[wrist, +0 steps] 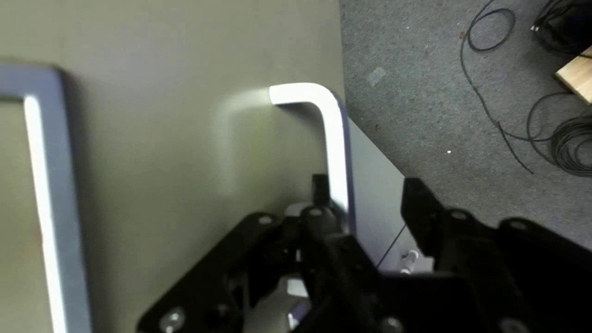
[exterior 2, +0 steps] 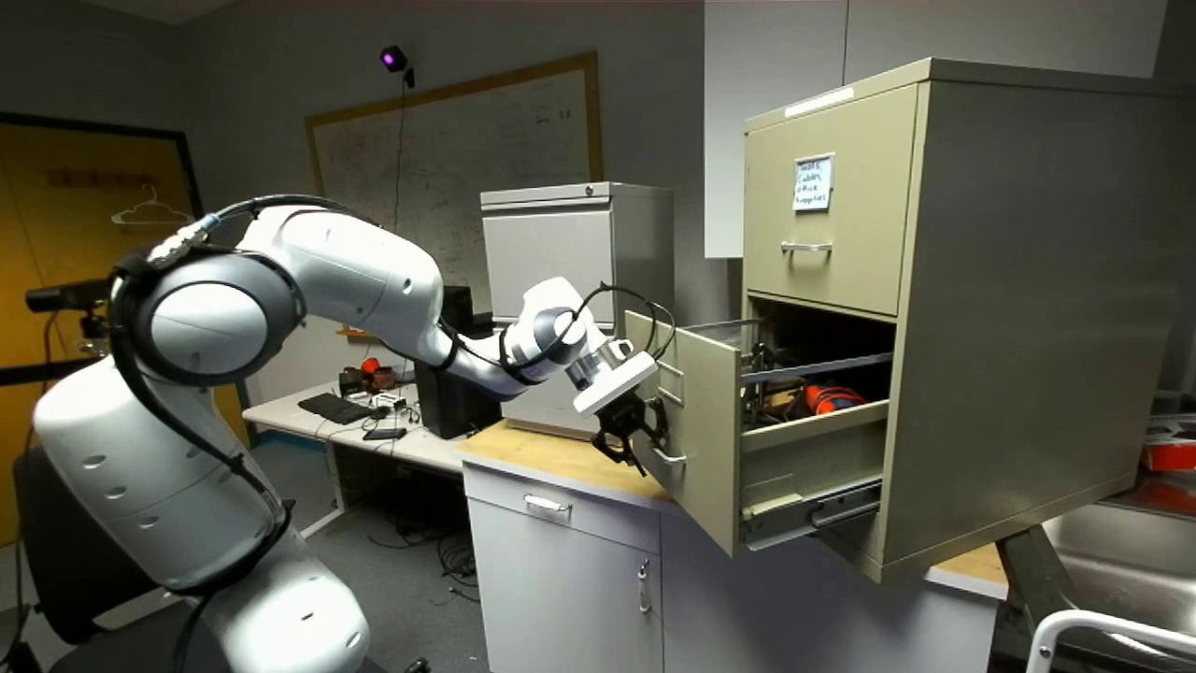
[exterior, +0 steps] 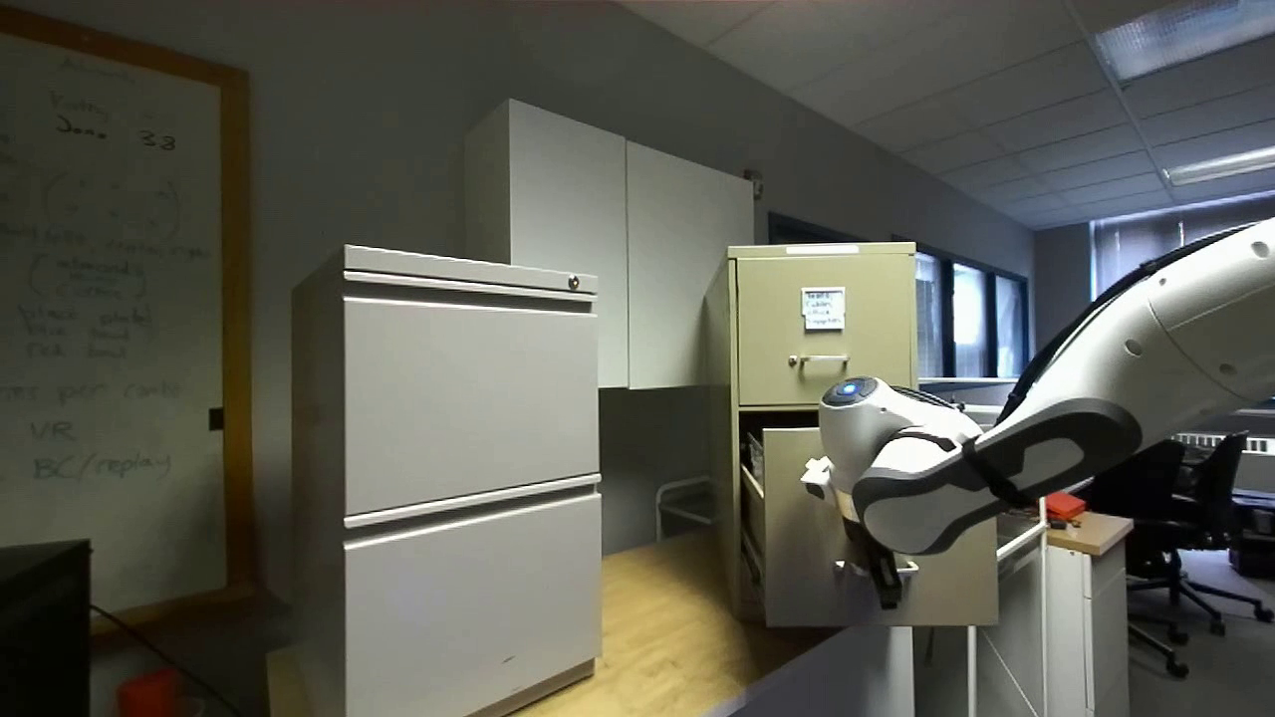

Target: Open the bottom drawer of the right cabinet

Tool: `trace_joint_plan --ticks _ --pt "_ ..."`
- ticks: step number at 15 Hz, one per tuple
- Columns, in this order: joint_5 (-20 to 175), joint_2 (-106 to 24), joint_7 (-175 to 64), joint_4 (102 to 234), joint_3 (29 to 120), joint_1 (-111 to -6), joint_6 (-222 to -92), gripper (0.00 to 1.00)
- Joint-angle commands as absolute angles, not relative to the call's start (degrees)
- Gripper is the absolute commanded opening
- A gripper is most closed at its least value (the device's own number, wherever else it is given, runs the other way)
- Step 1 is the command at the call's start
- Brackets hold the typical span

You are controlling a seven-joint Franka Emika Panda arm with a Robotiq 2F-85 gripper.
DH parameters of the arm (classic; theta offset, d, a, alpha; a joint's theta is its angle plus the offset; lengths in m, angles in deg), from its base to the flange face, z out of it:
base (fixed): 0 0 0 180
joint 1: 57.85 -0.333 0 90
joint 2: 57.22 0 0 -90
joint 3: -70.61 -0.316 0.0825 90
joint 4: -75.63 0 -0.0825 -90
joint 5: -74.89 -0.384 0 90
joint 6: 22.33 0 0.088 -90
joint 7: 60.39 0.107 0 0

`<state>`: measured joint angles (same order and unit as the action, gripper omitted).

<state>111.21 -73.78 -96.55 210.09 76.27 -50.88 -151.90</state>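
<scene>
The right cabinet, tall tan-beige metal, shows in both exterior views (exterior: 827,388) (exterior 2: 1009,308), with a white paper sheet (exterior: 823,309) on its upper drawer. Its bottom drawer (exterior: 797,588) (exterior 2: 712,411) stands pulled out, with its inside visible in an exterior view. Its front (wrist: 162,138) fills the left of the wrist view, with the silver handle (wrist: 336,152) and label holder (wrist: 58,185). My gripper (wrist: 365,185) (exterior 2: 635,435) is open at the handle. One finger is between the handle bar and the drawer front; the other is apart, outside the bar. The arm partly hides the drawer front.
A pale grey cabinet (exterior: 468,398) (exterior 2: 551,262) stands on the same wooden countertop (exterior: 657,597). White wall cupboards (exterior: 687,269) hang behind. An orange-red item (exterior 2: 832,400) lies in the drawer. A sink (exterior 2: 1112,551) is beside the right cabinet. Cables (wrist: 573,143) lie on the floor.
</scene>
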Motion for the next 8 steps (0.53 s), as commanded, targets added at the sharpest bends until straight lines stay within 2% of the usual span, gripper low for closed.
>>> trace_joint_plan --ticks 1,4,8 --pt "106.6 -72.8 -93.0 214.8 74.8 -54.2 -146.5 0.76" --pt "106.1 -72.8 -92.9 215.0 75.0 -55.1 -145.3 1.0" --pt "107.0 -72.3 -91.3 214.3 75.1 -54.8 -147.1 1.0"
